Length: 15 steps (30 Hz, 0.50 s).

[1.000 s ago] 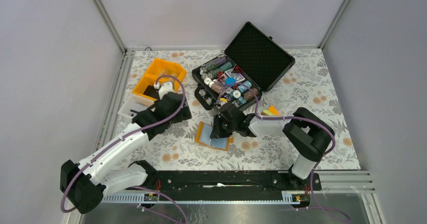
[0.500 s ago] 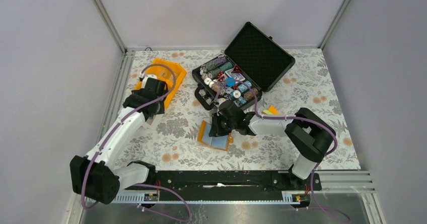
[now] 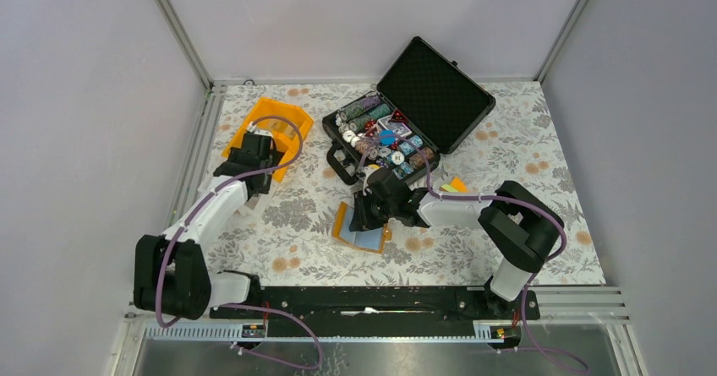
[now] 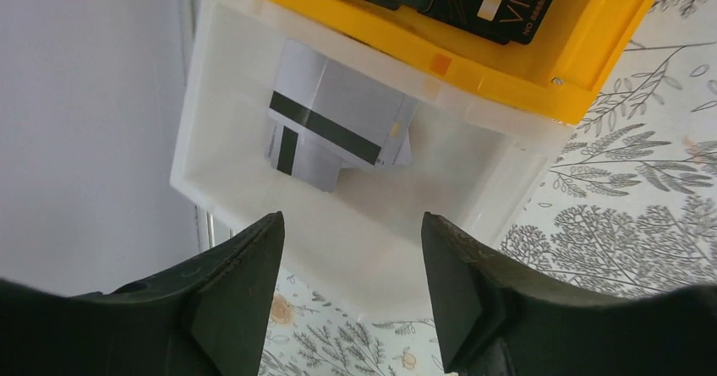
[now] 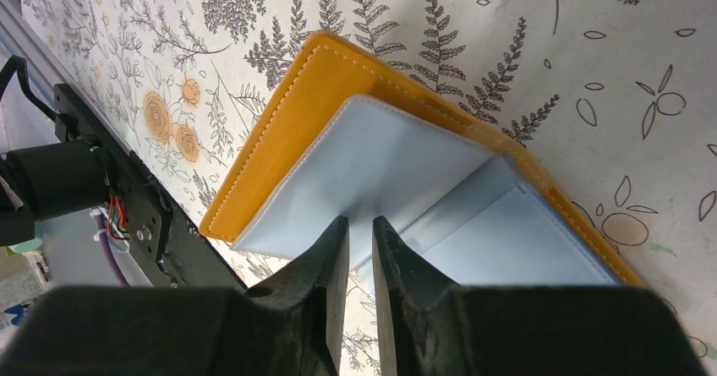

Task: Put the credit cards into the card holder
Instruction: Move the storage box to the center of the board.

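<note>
The credit cards (image 4: 338, 131), pale grey with black stripes, lie stacked in a white tray (image 4: 228, 80) beside the orange bin (image 4: 541, 72). My left gripper (image 4: 351, 224) is open and empty, hovering just short of the cards; in the top view it (image 3: 254, 169) sits over the tray at the left. The card holder (image 5: 338, 89), orange with pale blue inner pockets, lies open on the table centre (image 3: 359, 237). My right gripper (image 5: 361, 221) is pinched on its pale blue inner flap and shows in the top view (image 3: 362, 215).
An open black case (image 3: 435, 89) with poker chips (image 3: 380, 135) stands at the back centre. A black VIP card (image 4: 499, 0) lies in the orange bin (image 3: 270, 118). A small orange and green item (image 3: 455, 187) lies behind the right arm.
My left arm has swung further to the left and now hangs over the white tray. The right gripper has stayed at the card holder.
</note>
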Available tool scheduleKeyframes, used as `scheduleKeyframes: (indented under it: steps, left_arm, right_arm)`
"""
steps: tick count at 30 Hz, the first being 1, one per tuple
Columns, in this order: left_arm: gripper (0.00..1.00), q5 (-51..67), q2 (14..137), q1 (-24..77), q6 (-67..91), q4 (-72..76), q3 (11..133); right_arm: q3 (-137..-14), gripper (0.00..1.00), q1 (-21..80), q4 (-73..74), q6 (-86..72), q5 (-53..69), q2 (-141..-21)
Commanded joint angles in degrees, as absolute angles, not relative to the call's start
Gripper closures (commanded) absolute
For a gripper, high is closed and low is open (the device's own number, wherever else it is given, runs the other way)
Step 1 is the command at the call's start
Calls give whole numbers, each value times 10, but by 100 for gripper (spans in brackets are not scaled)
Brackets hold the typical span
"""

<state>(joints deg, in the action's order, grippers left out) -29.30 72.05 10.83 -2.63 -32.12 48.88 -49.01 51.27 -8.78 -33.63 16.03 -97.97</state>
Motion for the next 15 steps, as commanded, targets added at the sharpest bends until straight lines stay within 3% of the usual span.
scheduleKeyframes:
  steps: [1, 15]
  left_arm:
    - [37, -250, 748, 92, -89, -223, 464]
    - [41, -267, 822, 82, -138, -122, 430]
  right_arm:
    - [-510, 76, 508, -105, -320, 182, -957]
    - [-494, 76, 490, -121, -327, 195, -955]
